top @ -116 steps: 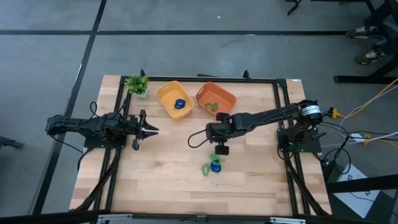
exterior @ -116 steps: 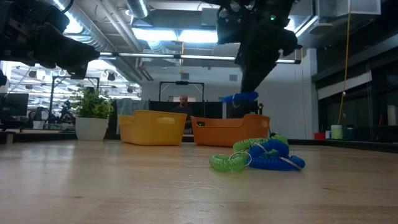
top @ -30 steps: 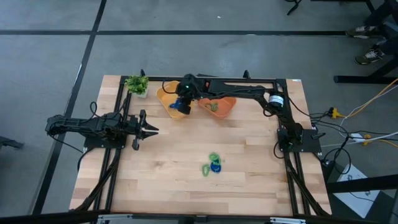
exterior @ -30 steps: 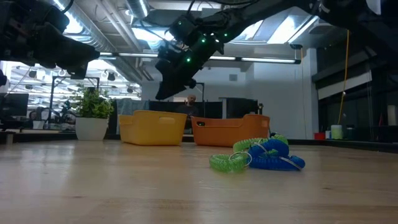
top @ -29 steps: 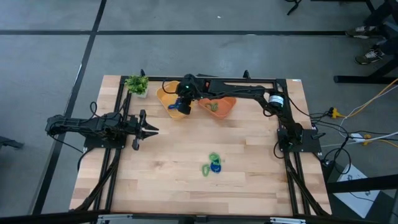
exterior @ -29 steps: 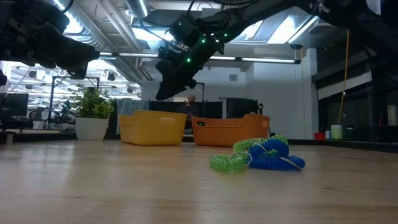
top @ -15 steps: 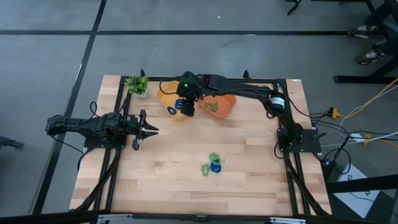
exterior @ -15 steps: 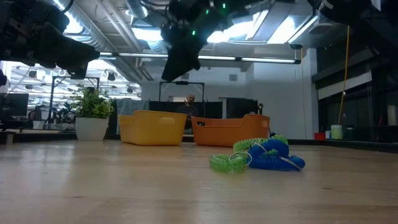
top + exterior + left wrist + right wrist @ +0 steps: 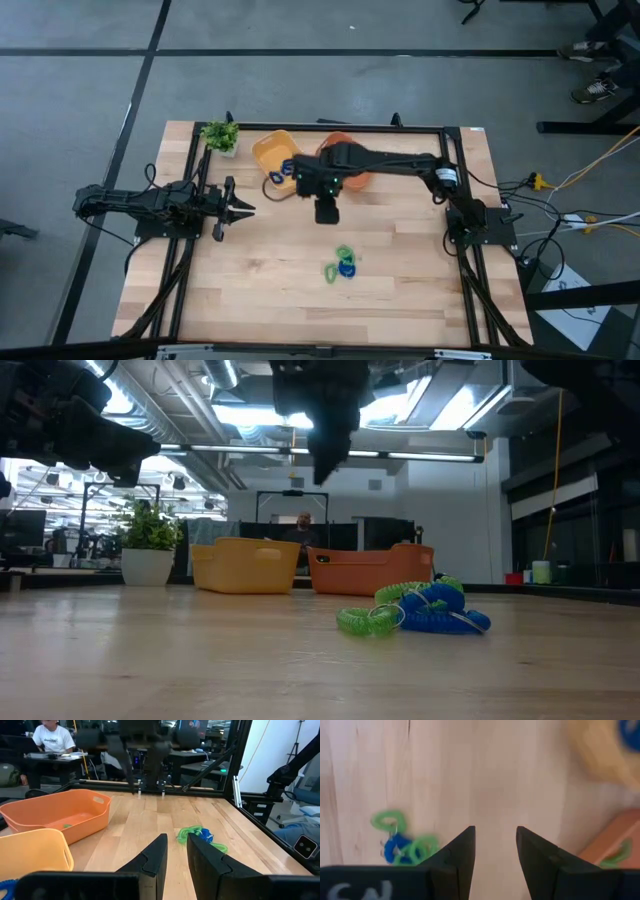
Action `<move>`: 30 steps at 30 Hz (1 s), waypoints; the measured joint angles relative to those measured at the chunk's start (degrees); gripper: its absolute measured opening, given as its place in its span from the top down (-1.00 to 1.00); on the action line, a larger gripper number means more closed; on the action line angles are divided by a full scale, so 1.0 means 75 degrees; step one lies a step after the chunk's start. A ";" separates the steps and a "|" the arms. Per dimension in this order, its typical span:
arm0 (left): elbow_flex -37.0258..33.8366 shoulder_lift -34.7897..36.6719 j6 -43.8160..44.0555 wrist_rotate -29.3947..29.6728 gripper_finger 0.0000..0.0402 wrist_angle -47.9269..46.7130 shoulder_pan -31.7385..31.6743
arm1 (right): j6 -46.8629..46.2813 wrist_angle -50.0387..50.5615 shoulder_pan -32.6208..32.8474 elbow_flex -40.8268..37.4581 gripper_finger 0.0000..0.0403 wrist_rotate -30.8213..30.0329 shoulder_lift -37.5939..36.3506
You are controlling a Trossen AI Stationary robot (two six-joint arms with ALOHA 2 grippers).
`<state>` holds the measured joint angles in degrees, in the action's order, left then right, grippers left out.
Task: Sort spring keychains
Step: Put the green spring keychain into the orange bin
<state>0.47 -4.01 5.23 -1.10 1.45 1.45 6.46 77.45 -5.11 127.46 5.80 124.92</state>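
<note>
Bench (image 9: 250,290) space at the far left is taken by the left arm, which is parked along that edge with its end effector (image 9: 238,209) pointed inward; its fingers are seen nearly closed, with only a narrow gap between them and nothing held, as befits an arm that waits. A plant (image 9: 219,134) is set at the far left corner, apart from the work. Just beside it the yellow tray (image 9: 268,150) is placed, with blue keychains (image 9: 276,175) lying in it, and touching it on the right the orange tray (image 9: 362,180) is found, with a green keychain (image 9: 619,855) in it; the two trays are judged to serve one colour each. The right arm is stretched across from the right side, and its end effector (image 9: 326,208) is held above bare wood just in front of the trays, between them and the pile. Its fingers are seen parted in the right wrist view, with nothing between them. It is aimed down toward the unsorted keychains (image 9: 344,263), a tangle of green and blue coils resting near the middle of the bench, well apart from the trays. A further pick from that pile is judged to be the step in hand, with the sorting partly done.
</note>
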 joint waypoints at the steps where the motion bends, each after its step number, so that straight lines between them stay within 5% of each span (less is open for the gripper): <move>1: 0.0000 0.0000 0.0000 0.0000 0.65 0.0003 0.0000 | 0.0002 0.0012 0.0063 -0.0146 0.30 -0.0013 0.0001; 14: 0.0000 0.0000 0.0000 0.0001 0.65 0.0003 0.0000 | -0.0649 0.0141 0.0646 -0.2246 0.30 -0.0019 -0.0004; 19: 0.0000 0.0000 0.0000 0.0003 0.65 0.0001 0.0000 | -0.1286 -0.0401 0.0679 -0.3316 0.30 -0.0283 -0.0871; 30: 0.0000 0.0000 0.0000 0.0003 0.65 0.0001 0.0000 | -0.3168 -0.4029 0.1823 -0.6919 0.30 -0.1239 -0.3072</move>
<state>0.47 -4.01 5.23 -1.08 1.46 1.45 -17.30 47.23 8.56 75.56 -3.49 101.87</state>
